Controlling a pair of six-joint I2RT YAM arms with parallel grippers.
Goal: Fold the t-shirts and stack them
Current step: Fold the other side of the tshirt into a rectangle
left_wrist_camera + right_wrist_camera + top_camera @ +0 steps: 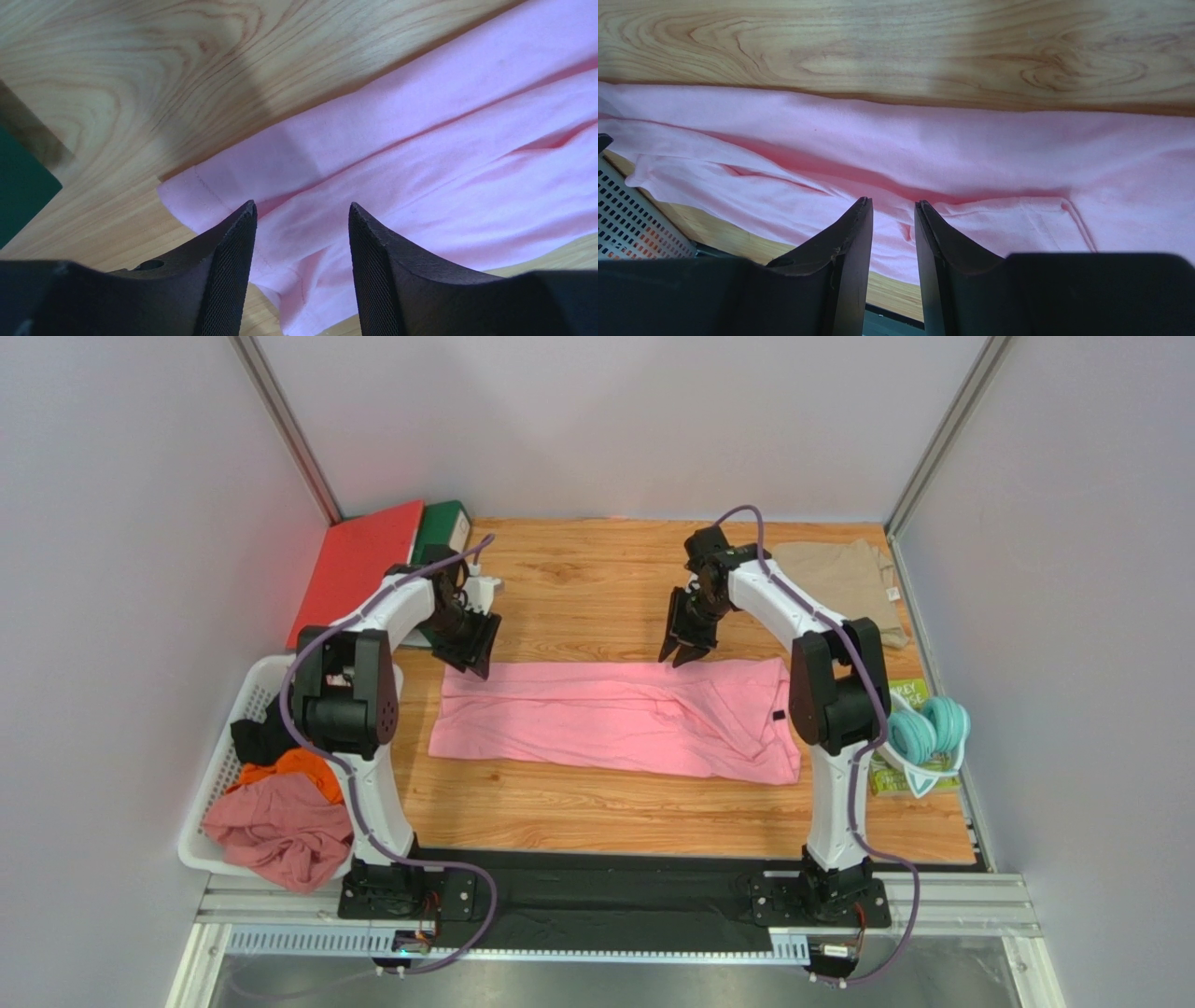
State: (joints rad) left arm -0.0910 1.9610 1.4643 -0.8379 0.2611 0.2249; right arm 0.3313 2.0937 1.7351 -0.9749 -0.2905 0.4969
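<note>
Pink t-shirt (617, 717) lies flat mid table (589, 812), khaki t-shirt (842, 574) far right; cloth's light and limp, so pinch far-edge corners; left gripper (473, 655) half open, right gripper (683, 653) barely open, both empty.

Both arms (379, 798) are made of white tubes and black joints, with a purple cable (286, 703) run along each. The left tool (302, 210) and right tool (894, 204) are black.
</note>
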